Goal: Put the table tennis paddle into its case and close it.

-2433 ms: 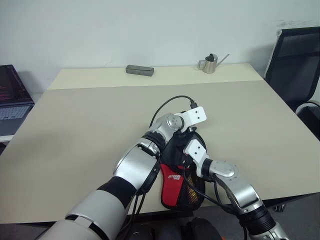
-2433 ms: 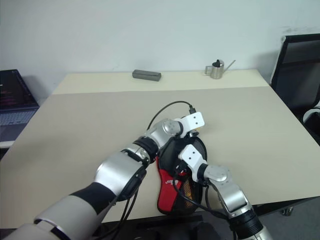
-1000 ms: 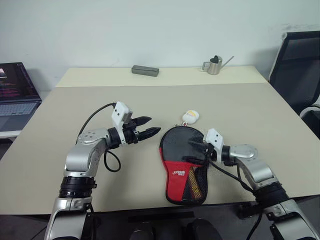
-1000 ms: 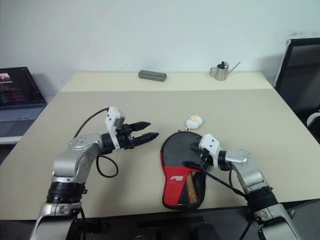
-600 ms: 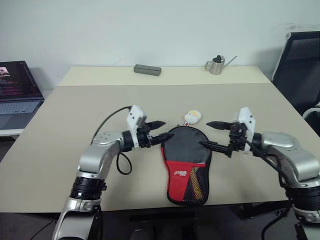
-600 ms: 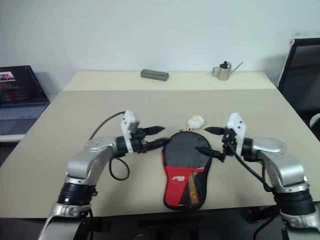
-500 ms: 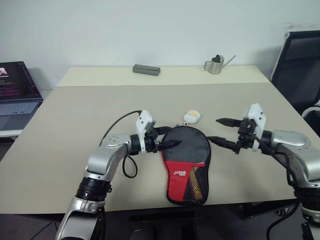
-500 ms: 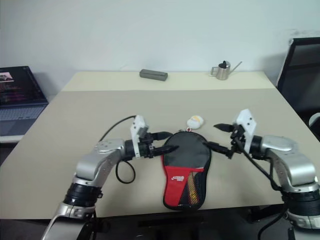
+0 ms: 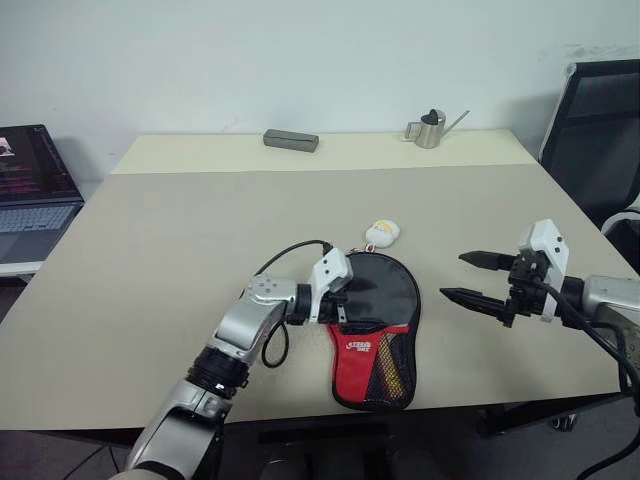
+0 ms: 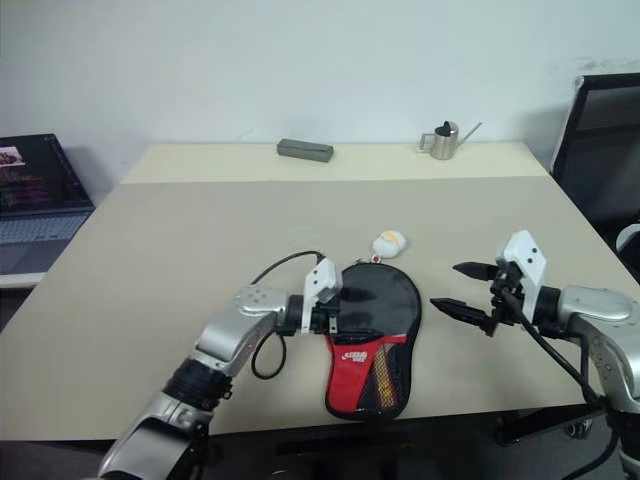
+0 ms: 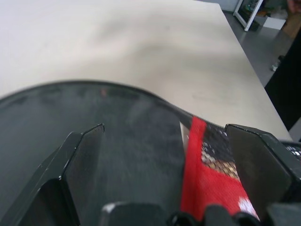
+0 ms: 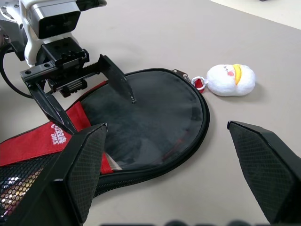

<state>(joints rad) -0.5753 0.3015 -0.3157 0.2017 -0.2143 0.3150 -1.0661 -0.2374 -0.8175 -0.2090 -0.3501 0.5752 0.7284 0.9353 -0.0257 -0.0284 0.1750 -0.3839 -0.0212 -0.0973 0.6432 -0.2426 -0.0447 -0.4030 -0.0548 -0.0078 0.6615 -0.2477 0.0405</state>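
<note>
— Where does the case (image 9: 375, 320) lie?

— Flat on the beige table (image 9: 180, 240), near its front edge. The round black part points toward the far side and the red part with the mesh pocket toward the near edge. A small white-and-yellow plush charm (image 9: 383, 232) rests just beyond the round end, tied to the case by a short red loop.

— And the table tennis paddle?

— Only a hint of red and tan stripes shows through the mesh at the lower part, so the handle seems to sit inside the case; the blade itself cannot be made out.

— What is the left gripper (image 12: 91, 99) doing?

— It sits over the left side of the case's black part, its two black fingers spread wide, one above the other. The lower finger (image 12: 51, 110) is right at the fabric near the red band; whether it presses on it cannot be told. Nothing is pinched between them.

— The right gripper (image 9: 475, 278)?

— It hangs above the table to the right of the case, well clear of it, jaws wide apart and empty, pointing back toward the case.

— Anything else on the table?

— A grey bar-shaped box (image 9: 291, 140) and a small metal watering can (image 9: 428, 129) stand at the far edge.
</note>
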